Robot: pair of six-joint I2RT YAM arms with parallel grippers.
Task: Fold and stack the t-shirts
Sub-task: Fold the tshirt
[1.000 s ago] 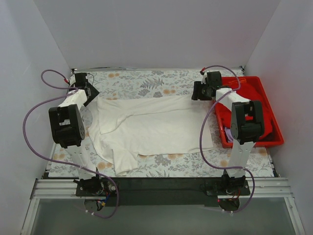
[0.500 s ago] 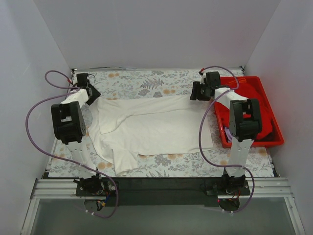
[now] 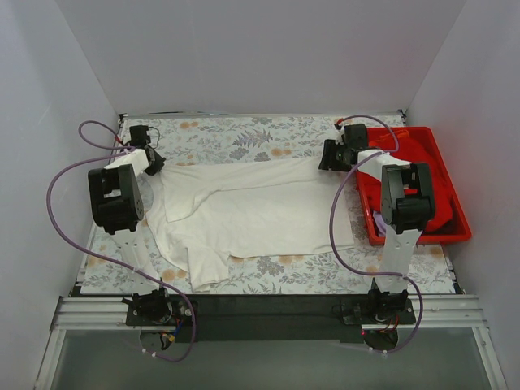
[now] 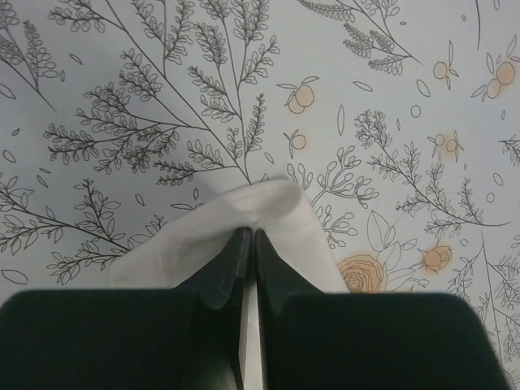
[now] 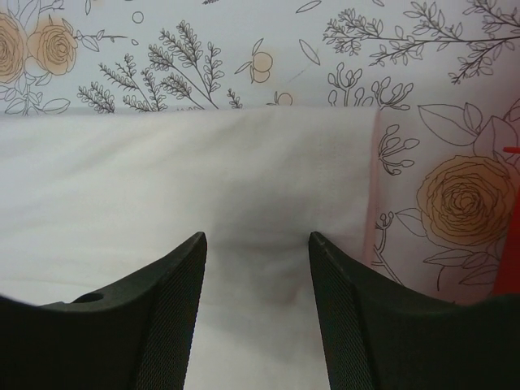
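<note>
Checker: Shirt position first, quick.

Arm: Got it. The white t-shirt point(image 3: 260, 213) lies spread out mid-counter on the floral tablecloth point(image 3: 236, 140). One flap trails off toward 7 o'clock. The 12 o'clock side is folded in over the body of the shirt.

Checker: Left gripper?

Arm: My left gripper point(image 3: 151, 161) sits at the shirt's 10 o'clock corner. In the left wrist view the fingers point(image 4: 229, 266) are pressed together with a small peak of the white t-shirt point(image 4: 280, 213) pinched between them, so it is clamped on the shirt. Printed tablecloth point(image 4: 162, 97) shows all around that peak from 9 through 12 to 3 o'clock.

Checker: Right one?

Arm: My right gripper point(image 3: 328, 154) is at the shirt's 2 o'clock corner. It is just beside the red tray point(image 3: 422, 240), which stands at 3 o'clock on the counter. In the right wrist view the fingers point(image 5: 162, 325) are apart and white fabric point(image 5: 203, 162) fills the gap between them. The shirt's far edge runs straight across toward 12 o'clock, and the side edge drops down at 3 o'clock with tablecloth point(image 5: 455, 195) past it. I cannot tell if the tips touch the fabric or hang just over it.

Checker: Shirt flat under the right side?

Arm: Mostly smooth, with a soft shadowed dip between the fingers.
</note>
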